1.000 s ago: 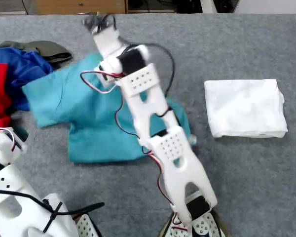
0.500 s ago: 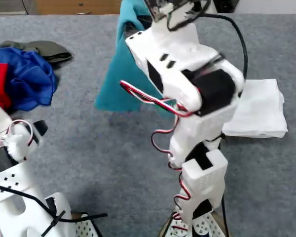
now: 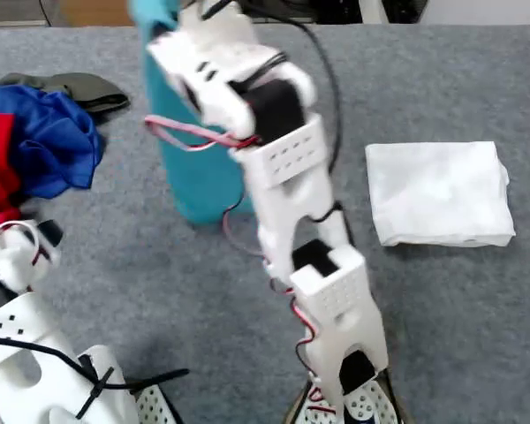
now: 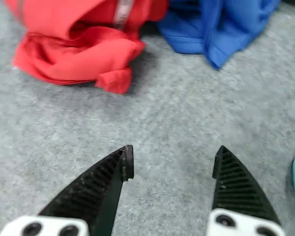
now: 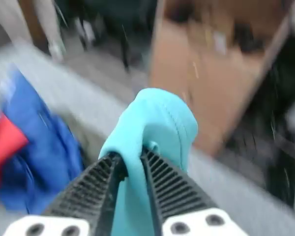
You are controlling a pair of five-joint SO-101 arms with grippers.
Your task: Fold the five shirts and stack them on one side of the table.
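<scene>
The right gripper [image 5: 132, 161] is clenched on a bunched fold of the teal shirt [image 5: 160, 120], the cloth pinched between its two ribbed black fingers [image 5: 96, 184] and swelling out in a rounded hump just past the tips. In the high view the right arm [image 3: 287, 168] stands raised over the middle of the table, and the teal shirt hangs from its upper end in a long drape whose lower edge lies near the grey table surface [image 3: 442, 79] beside the arm's left flank.

The left gripper [image 4: 174, 157] is released, its jaws spread wide with bare grey surface between them, gripping nothing. Just beyond its tips lie the crumpled red shirt [image 4: 73, 49] and, touching it, the crumpled blue shirt [image 4: 216, 24]. The left arm [image 3: 26, 353] sits low at the near left corner of the table in the high view.

At the far left, an olive shirt [image 3: 79, 88] lies bunched beyond the blue one, touching it. A white shirt [image 3: 437, 193] lies folded into a flat rectangle on the right side of the table, well apart from the rest
</scene>
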